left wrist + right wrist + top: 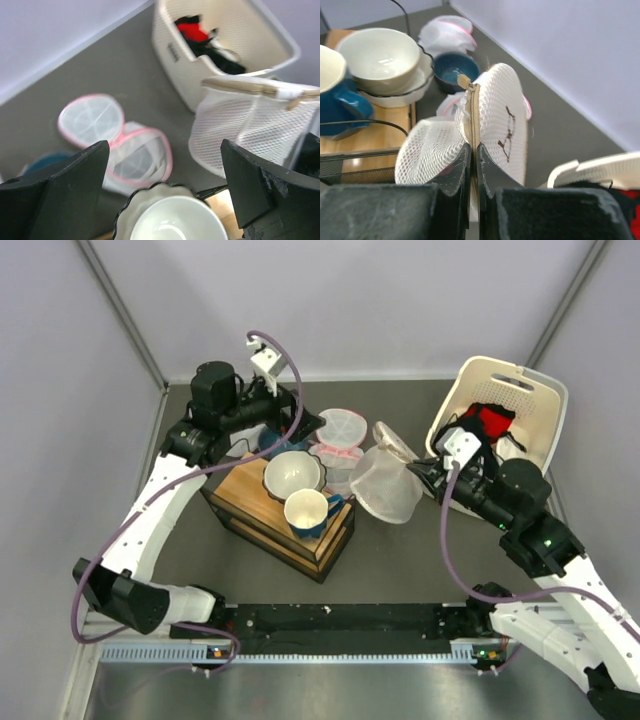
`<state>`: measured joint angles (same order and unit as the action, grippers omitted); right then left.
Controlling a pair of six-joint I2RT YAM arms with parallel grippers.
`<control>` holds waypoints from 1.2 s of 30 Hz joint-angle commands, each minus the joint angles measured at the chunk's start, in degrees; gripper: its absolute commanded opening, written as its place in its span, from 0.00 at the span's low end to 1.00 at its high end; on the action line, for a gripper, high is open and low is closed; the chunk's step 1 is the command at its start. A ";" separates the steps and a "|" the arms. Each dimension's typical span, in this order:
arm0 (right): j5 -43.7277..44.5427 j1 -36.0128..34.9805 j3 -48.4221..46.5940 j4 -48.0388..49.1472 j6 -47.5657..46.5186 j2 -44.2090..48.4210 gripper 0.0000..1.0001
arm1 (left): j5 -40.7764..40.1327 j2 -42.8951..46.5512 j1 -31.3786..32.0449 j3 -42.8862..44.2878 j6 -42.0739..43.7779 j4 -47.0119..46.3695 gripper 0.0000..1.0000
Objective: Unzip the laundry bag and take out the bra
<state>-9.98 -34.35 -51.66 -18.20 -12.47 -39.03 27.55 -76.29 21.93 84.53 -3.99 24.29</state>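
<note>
Laundry bag (385, 488), white mesh with a beige zip strip, hangs just right of centre in the top view, above the grey table (400, 550) between the wooden crate (262, 502) and the cream basket (522, 382). The right gripper (424, 472) reaches it from the right, and in the right wrist view its fingers (454, 172) are pressed together on the bag's zip seam, with the zip pull (464, 80) above them. Whether the zip is undone I cannot tell. The bra (492, 420), bright red, lies inside the tilted basket at the upper right, apart from the bag. The left gripper (288, 412) hangs in the upper centre-left with its fingers (75, 172) spread wide and holding nothing, above the white bowl (292, 472) and near two pink-trimmed mesh bags (340, 432). A blue-and-white cup (308, 510) stands on the crate beside the bowl.
</note>
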 commanded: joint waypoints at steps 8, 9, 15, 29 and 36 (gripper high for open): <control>-31.49 11.05 -12.06 -4.13 -1.51 -3.25 0.00 | 35.46 0.62 0.74 -9.82 4.78 -36.33 0.93; -33.77 11.75 -12.24 -4.39 -0.72 -3.68 0.00 | 36.08 0.62 0.92 -9.91 5.48 -36.86 0.93; -38.01 13.61 -14.08 -7.20 -0.01 -6.32 0.00 | 37.75 0.36 3.37 -10.61 13.89 -37.48 0.88; -42.04 14.75 -16.54 -7.99 2.18 -9.66 0.00 | 28.45 -6.50 14.80 -5.08 37.12 -20.69 0.83; -40.39 15.89 -15.67 -8.79 2.45 -8.88 0.00 | 26.60 -8.70 15.60 -4.81 36.60 -22.01 0.44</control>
<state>-49.10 -18.94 -65.06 -29.32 -10.41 -49.19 55.37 -84.99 37.17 77.28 31.18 3.66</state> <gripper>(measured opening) 0.018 0.561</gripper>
